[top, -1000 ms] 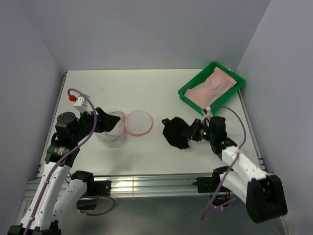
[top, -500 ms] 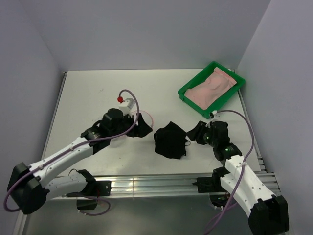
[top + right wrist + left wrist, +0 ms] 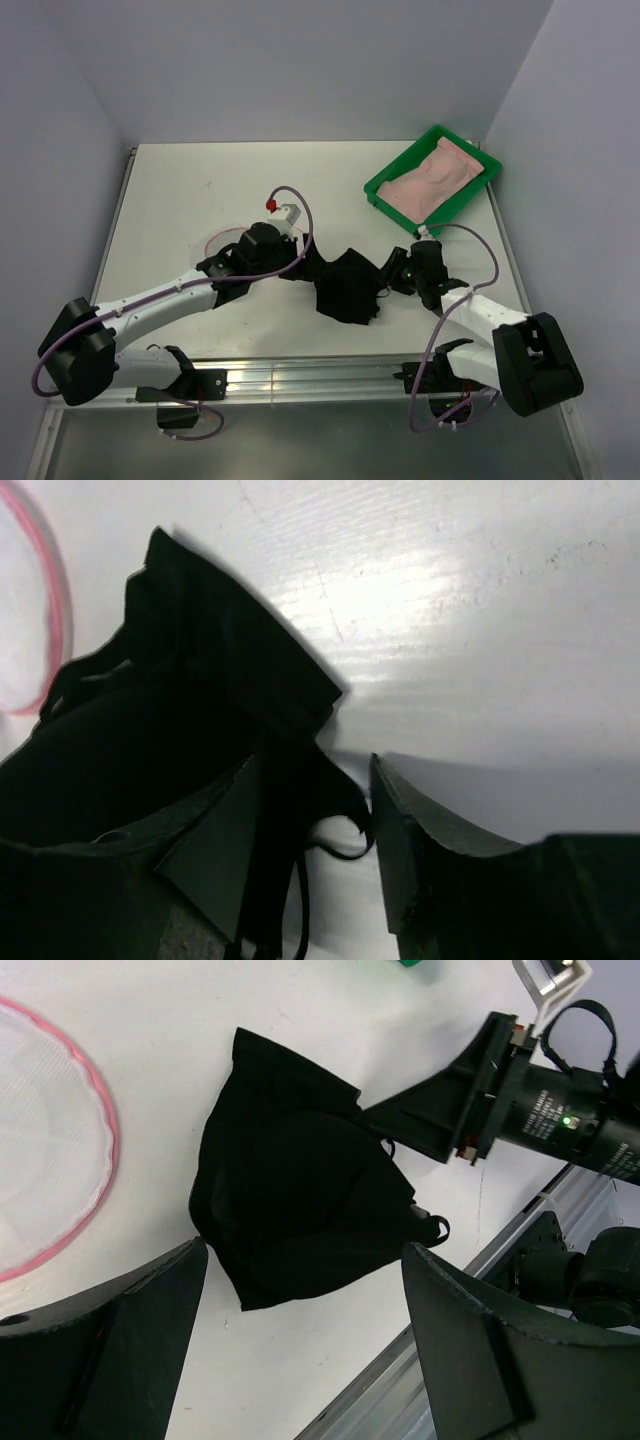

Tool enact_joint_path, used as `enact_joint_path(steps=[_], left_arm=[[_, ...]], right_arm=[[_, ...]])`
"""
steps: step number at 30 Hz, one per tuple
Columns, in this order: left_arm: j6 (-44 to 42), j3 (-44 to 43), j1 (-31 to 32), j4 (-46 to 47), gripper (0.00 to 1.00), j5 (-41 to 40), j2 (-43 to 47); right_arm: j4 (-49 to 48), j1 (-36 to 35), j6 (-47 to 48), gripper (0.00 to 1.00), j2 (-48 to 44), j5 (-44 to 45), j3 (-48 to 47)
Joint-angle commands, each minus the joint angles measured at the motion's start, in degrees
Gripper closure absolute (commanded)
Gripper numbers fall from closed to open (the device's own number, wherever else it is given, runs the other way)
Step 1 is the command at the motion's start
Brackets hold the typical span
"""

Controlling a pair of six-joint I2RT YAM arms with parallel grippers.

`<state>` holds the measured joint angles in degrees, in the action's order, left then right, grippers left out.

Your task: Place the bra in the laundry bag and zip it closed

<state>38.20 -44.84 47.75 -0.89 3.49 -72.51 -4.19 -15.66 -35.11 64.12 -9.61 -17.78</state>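
Left wrist view: soft black fabric bra [image 3: 300, 1200] lies on table [image 3: 200, 1000] below the released, spread-open left pincer [image 3: 305, 1250].
Right pincer [image 3: 315, 770]: at bra's edge; grip unclear.
Handling: light, floppy; pinch bunched middle.

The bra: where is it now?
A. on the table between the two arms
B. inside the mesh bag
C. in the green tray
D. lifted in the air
A: the black bra lies on the table, outside the mesh bag, and the green tray holds only pink cloth.
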Motion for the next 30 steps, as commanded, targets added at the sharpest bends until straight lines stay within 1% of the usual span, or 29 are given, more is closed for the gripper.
enact_joint_path(steps=[1, 4, 5, 8, 9, 11, 12, 14, 17, 19, 20, 22, 23, 24, 30], left_arm=[[-0.1, -1.1, 0.6, 3.1, 0.14, -1.6, 2.1], [-0.1, -0.3, 0.7, 3.2, 0.14, -1.7, 2.5], [-0.1, 0.0, 0.7, 3.3, 0.14, -1.8, 2.5], [-0.1, 0.4, 0.7, 3.5, 0.14, -1.9, 2.7], [-0.1, 0.5, 0.8, 3.6, 0.14, -2.0, 3.0], [-0.3, 0.5, 0.7, 3.5, 0.14, -2.3, 3.5], [-0.5, 0.6, 0.7, 3.4, 0.14, -2.7, 3.9], [-0.5, 1.4, 0.7, 3.7, 0.14, -3.2, 6.0], [-0.8, 3.3, 0.7, 5.4, 0.11, -3.4, 10.4], [-1.3, 3.7, 0.7, 5.0, 0.07, -5.4, 12.5], [-1.6, 4.1, 0.7, 4.9, 0.03, -5.7, 14.1], [-2.7, 4.6, 0.7, 5.1, 0.01, -5.8, 15.6], [-3.3, 4.8, 0.7, 5.5, 0.01, -5.5, 16.8], [-3.7, 4.8, 0.8, 5.6, 0.01, -5.2, 17.3], [-6.9, 4.8, 0.8, 7.7, 0.01, -4.2, 20.4]], right_arm=[[-7.7, -0.9, -2.1, 0.47, 3.9, 3.1, -2.7], [-10.5, -1.3, -3.6, 0.53, 8.1, 1.7, -3.5], [-11.4, -1.6, -4.1, 0.63, 9.5, 1.7, -3.5], [-15.6, -1.8, -5.8, 0.75, 10.8, 3.2, -3.4], [-17.9, -1.8, -6.5, 0.88, 10.9, 3.5, -3.5], [-20.1, -1.8, -6.9, 1.0, 10.1, 3.1, -3.9], [-23.4, -1.9, -7.3, 1.0, 9.4, 2.8, -3.9], [-26.3, -2.4, -7.0, 1.0, 7.3, 0.5, -4.6], [-27.5, -3.5, -3.0, 1.0, 0.2, -2.5, -7.8], [-25.3, -3.8, 0.6, 1.0, -2.4, -4.9, -11.1], [-24.1, -3.9, 1.6, 1.0, -4.5, -7.9, -12.4], [-21.3, -4.0, 3.0, 1.0, -6.5, -10.5, -14.3], [-21.0, -4.1, 3.1, 1.0, -8.5, -14.2, -15.8], [-20.6, -4.1, 3.1, 1.0, -9.4, -15.9, -16.4], [-16.6, -4.5, 3.6, 1.0, -15.3, -23.6, -22.5]])
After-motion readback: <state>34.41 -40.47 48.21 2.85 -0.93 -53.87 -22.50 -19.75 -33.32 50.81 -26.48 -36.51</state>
